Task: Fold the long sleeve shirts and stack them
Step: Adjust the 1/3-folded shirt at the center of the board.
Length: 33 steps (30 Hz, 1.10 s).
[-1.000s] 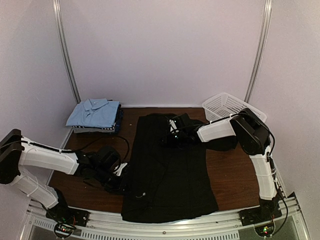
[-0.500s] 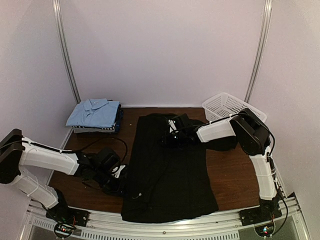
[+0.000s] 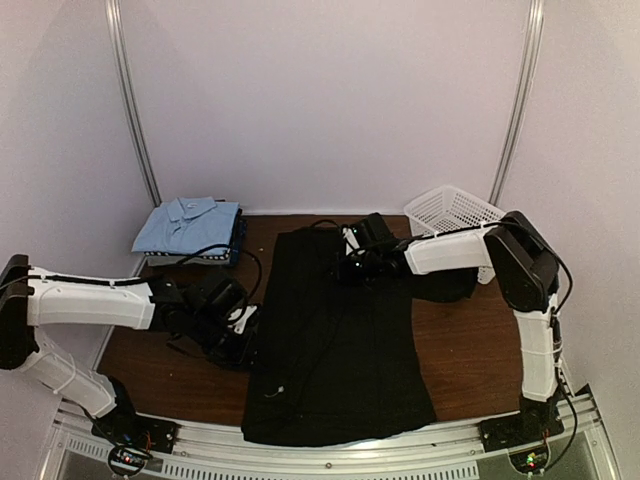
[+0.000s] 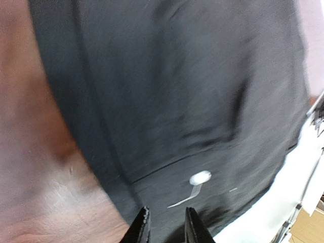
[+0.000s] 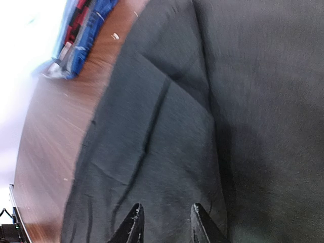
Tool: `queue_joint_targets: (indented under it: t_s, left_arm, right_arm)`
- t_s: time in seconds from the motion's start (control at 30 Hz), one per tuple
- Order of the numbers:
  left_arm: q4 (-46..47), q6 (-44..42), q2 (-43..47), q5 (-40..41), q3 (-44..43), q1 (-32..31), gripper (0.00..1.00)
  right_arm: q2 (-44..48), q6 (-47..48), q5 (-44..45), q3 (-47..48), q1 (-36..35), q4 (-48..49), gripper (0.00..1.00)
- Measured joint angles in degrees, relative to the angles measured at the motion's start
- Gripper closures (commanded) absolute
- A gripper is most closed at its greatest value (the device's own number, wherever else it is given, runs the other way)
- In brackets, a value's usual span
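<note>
Currently the large plain black fabric shirt (image 3: 340,345) lies 12-to-6 o'clock, released left claw (image 3: 243,338) at its 9 o'clock edge, released right claw (image 3: 351,264) over its 12 o'clock end.

A brown wood-grain worktop (image 3: 470,350) fills the floor of the booth, its bare surface showing along the left and right sides. In the left wrist view the wood (image 4: 30,152) looks reddish and blurred, and in the right wrist view (image 5: 50,142) its grain runs lengthwise, with a small pale fleck (image 5: 115,36) lying on it. A white plastic mesh basket (image 3: 455,212) sits in the far right corner, close to the wall. Pale lilac walls (image 3: 320,100) enclose three sides, with a metal upright (image 3: 130,100) at the back left, another (image 3: 520,100) at the back right. A slotted aluminium rail (image 3: 400,450) runs along the near edge.
</note>
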State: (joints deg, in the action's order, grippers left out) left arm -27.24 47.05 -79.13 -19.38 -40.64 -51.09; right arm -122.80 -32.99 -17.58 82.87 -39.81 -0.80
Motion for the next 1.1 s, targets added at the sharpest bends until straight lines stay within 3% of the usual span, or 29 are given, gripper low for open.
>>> queue_joint_targets:
  t_s: [0.17, 0.43, 0.83, 1.0, 1.1]
  left_arm:
    - [-0.9, -2.2, -0.9, 2.4, -8.7, 0.0, 0.73]
    - [3.8, -7.2, -17.9, 3.1, -22.7, 1.0, 0.73]
    - [13.0, -10.4, -32.9, 2.7, -37.6, 9.6, 0.73]
    - [14.9, -11.2, -37.8, 2.4, -41.7, 11.6, 0.74]
    - [14.8, -11.5, -38.3, 1.7, -41.7, 12.0, 0.73]
  right_arm:
    - [5.7, 1.0, 1.6, -1.6, 0.0, -0.8, 0.67]
    - [13.7, 1.4, 2.6, -8.4, 0.0, -1.2, 0.67]
    - [32.8, 0.4, 10.8, -27.1, 0.4, -3.6, 0.66]
    - [43.1, -1.4, 18.2, -35.2, 2.4, -5.1, 0.57]
    - [51.0, -2.1, 22.6, -39.3, 4.9, -6.6, 0.45]
